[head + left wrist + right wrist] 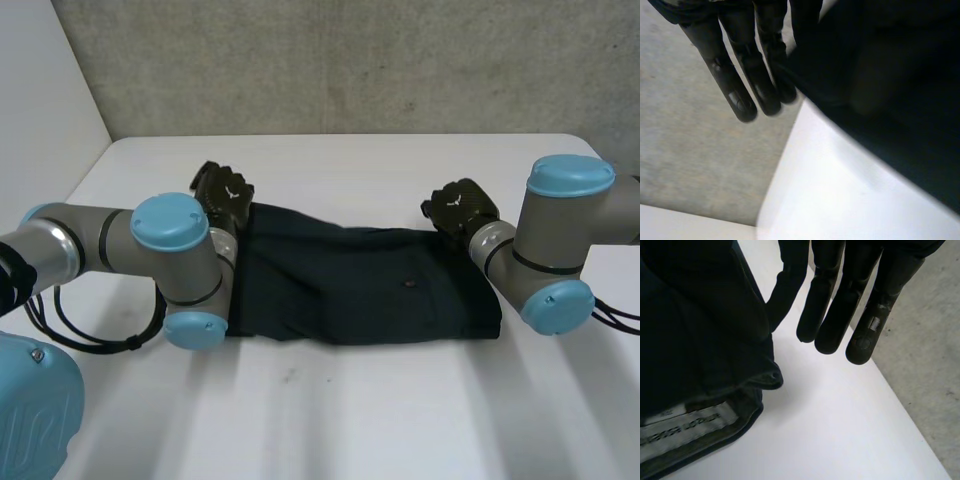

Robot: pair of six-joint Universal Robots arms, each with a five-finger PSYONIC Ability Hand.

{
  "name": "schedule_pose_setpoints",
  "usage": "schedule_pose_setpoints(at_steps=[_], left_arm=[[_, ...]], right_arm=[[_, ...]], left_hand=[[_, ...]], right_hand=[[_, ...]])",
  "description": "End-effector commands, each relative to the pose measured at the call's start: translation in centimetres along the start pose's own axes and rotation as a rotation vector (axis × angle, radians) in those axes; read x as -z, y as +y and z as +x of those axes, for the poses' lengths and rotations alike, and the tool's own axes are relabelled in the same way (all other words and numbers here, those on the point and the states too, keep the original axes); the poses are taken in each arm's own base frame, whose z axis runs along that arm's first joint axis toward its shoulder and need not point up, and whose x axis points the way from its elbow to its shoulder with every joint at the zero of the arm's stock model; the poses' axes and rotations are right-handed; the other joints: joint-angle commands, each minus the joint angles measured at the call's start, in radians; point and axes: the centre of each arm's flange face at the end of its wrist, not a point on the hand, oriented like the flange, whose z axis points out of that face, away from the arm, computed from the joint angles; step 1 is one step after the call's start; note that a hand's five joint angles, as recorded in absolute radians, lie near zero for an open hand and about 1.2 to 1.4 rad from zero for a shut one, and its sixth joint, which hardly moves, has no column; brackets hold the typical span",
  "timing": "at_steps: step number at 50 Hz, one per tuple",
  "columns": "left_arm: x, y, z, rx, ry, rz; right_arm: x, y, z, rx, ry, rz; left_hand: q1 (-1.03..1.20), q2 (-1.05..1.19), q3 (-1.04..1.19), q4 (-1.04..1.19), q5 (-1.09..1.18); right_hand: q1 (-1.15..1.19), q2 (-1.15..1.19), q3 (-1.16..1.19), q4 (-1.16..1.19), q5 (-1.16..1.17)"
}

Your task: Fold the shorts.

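1. The dark shorts (360,285) lie flat across the middle of the white table (400,420), stretched sideways between my two hands, with their near edge running roughly straight.
2. In the right wrist view I can see a grey label (680,427) sewn inside the shorts' (695,315) hem, resting on the table (830,430).
3. My left hand (225,192) sits at the far left corner of the shorts. In its wrist view the left hand's (760,75) fingers (742,97) are straight and close together, pointing past the table edge. The innermost finger is against the cloth (890,90), and the corner is clasped.
4. My right hand (460,205) sits at the far right corner. In its wrist view the right hand's (840,315) fingers (862,340) are straight too. The inner one leans so that its tip touches a raised fold, and the hand holds the corner.
5. Both grey arms reach in from the sides, with their elbows near the shorts' ends.
6. A concrete wall (350,60) stands behind the table.
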Motion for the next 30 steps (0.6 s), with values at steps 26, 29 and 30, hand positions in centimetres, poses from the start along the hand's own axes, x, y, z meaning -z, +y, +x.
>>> schedule_pose_setpoints(at_steps=[26,29,30], left_arm=[[11.7,-0.4,-6.5,0.516,0.282,-0.258],[12.1,0.9,-5.9,0.52,0.305,-0.29],[12.1,1.2,-5.8,0.522,0.304,-0.294]], right_arm=[[10.3,-4.2,1.5,-0.437,-0.122,-0.115],[10.3,-3.3,1.6,-0.466,-0.137,-0.118],[10.0,-2.8,1.6,-0.482,-0.148,-0.113]], left_hand=[[-0.302,-0.307,-0.31,-0.306,-0.317],[-0.243,-0.248,-0.251,-0.247,-0.258],[-0.226,-0.23,-0.233,-0.23,-0.241]], right_hand=[[-0.743,-0.937,-0.937,-0.942,-0.934],[-0.736,-0.931,-0.931,-0.936,-0.928],[-0.736,-0.931,-0.931,-0.936,-0.928]])
